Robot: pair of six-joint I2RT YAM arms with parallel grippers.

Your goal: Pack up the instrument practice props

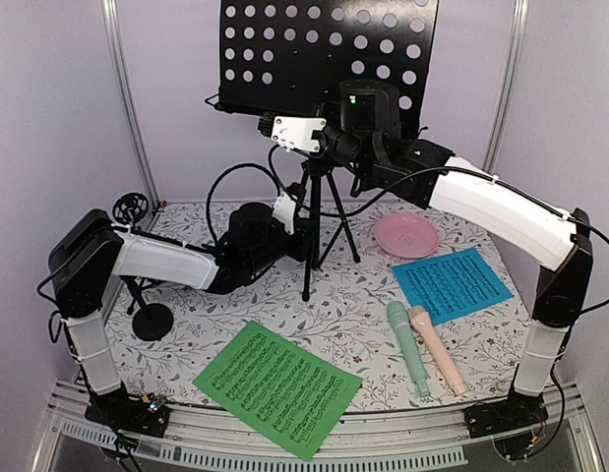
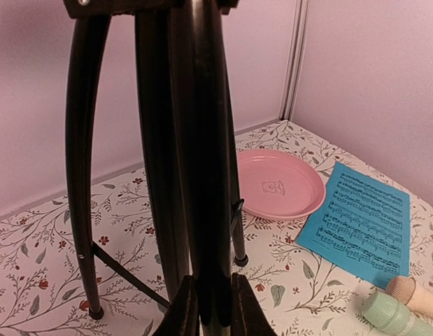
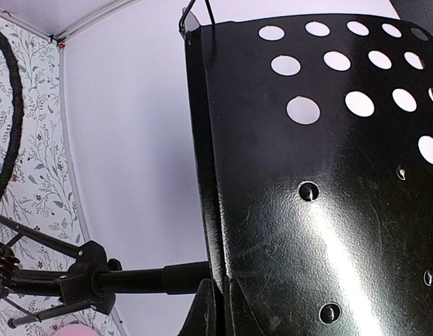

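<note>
The left gripper (image 2: 210,308) was clamped on the front leg of the tripod (image 2: 195,140). The right gripper (image 3: 217,306) pinched the edge of the black music desk (image 3: 314,210) above. The stand stood upright at the back of the table (image 1: 363,305), with a pink dish (image 2: 279,183) beside its feet. The blue page (image 2: 363,224), green page (image 1: 279,386), green microphone (image 1: 407,346) and pink microphone (image 1: 438,349) lay nearer the front.
</note>
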